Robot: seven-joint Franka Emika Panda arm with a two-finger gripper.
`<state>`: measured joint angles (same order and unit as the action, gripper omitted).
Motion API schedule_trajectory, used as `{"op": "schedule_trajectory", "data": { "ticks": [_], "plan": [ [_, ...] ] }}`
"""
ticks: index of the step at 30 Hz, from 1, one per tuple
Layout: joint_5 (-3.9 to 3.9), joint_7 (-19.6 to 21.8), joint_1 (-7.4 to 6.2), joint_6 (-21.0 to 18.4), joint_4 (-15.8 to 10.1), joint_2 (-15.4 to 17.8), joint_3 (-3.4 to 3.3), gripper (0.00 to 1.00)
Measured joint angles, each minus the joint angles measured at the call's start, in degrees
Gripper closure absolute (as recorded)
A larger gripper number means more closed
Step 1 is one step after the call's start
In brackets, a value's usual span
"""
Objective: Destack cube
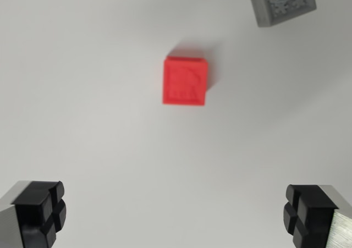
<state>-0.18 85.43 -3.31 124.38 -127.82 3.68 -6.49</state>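
A red cube (185, 81) with a raised pattern on its top sits on the white surface, a little above the middle of the wrist view. A grey cube (281, 1) lies apart from it at the top right, cut off by the frame's edge. My gripper (176, 215) hangs above the surface with its black fingertips (41, 209) far apart at the bottom corners. It is open and holds nothing. The red cube lies ahead of the gap between the fingers, not within it.
The white tabletop (88, 121) fills the view around both cubes. Nothing else shows.
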Motion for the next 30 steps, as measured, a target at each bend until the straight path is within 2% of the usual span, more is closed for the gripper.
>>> {"op": "schedule_trajectory", "data": {
  "ticks": [12, 30],
  "plan": [
    [-0.09, 0.07, 0.0, -2.08, 1.14, 0.9, 0.01, 0.0],
    [-0.08, 0.07, 0.0, -2.07, 1.14, 0.9, 0.01, 0.0]
  ]
}}
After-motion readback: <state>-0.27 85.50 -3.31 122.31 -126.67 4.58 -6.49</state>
